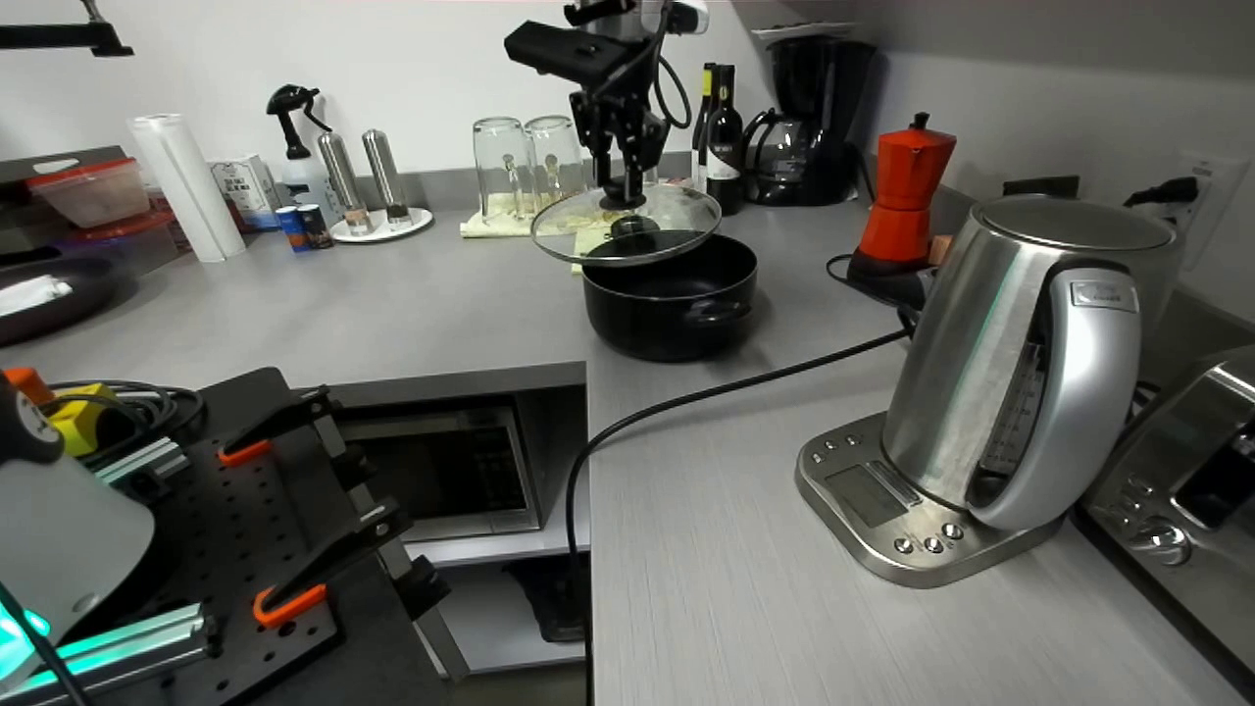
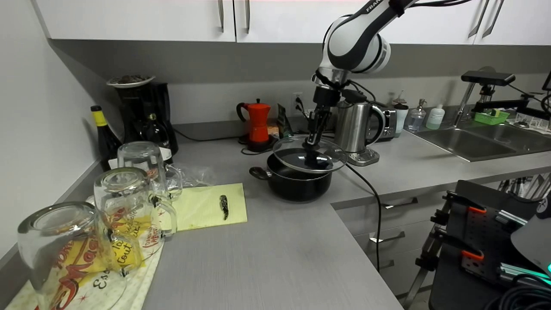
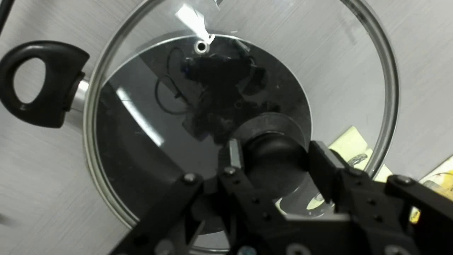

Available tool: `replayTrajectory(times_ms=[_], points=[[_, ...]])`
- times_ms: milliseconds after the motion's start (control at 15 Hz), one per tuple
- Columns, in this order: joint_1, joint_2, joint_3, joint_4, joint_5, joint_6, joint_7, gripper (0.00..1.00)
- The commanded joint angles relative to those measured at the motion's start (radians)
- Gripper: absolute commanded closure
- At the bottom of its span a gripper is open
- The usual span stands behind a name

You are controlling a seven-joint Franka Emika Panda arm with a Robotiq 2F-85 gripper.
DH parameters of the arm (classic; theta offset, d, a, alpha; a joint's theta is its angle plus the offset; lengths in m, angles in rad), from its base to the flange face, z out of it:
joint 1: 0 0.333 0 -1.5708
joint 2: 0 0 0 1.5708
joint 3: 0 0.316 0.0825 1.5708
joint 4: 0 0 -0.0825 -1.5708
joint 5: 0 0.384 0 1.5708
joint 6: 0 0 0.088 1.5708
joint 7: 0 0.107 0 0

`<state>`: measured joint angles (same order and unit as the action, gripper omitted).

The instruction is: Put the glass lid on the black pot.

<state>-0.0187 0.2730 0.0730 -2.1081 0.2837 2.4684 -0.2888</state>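
The glass lid (image 1: 677, 209) is held by its dark knob over the black pot (image 1: 647, 324). My gripper (image 1: 624, 186) is shut on that knob, with a finger on each side in the wrist view (image 3: 276, 156). In both exterior views the lid (image 2: 286, 154) is tilted and off-centre from the pot (image 2: 297, 187), leaving part of the opening uncovered. It sits left of the pot's centre in an exterior view. I cannot tell whether the lid's rim touches the pot. In the wrist view the pot's rim shows through the glass, and one handle (image 3: 58, 81) sticks out.
A black cord (image 1: 706, 392) runs across the counter beside the pot. The steel kettle (image 1: 966, 373), red moka pot (image 1: 904, 181), coffee machine (image 1: 824, 118) and upside-down drinking glasses (image 1: 502, 167) stand around. A yellow cloth (image 2: 202, 211) lies near the pot. The counter edge (image 2: 344, 215) is close.
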Motion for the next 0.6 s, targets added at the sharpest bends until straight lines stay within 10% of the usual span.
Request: replayTrajectory(times_ms=[0,533], points=[[-0.011,0.078,0.001,0.142,-0.039,-0.083,0.017,0.76],[-0.024,0.217,0.009,0.315,-0.063,-0.159,0.014,0.76]])
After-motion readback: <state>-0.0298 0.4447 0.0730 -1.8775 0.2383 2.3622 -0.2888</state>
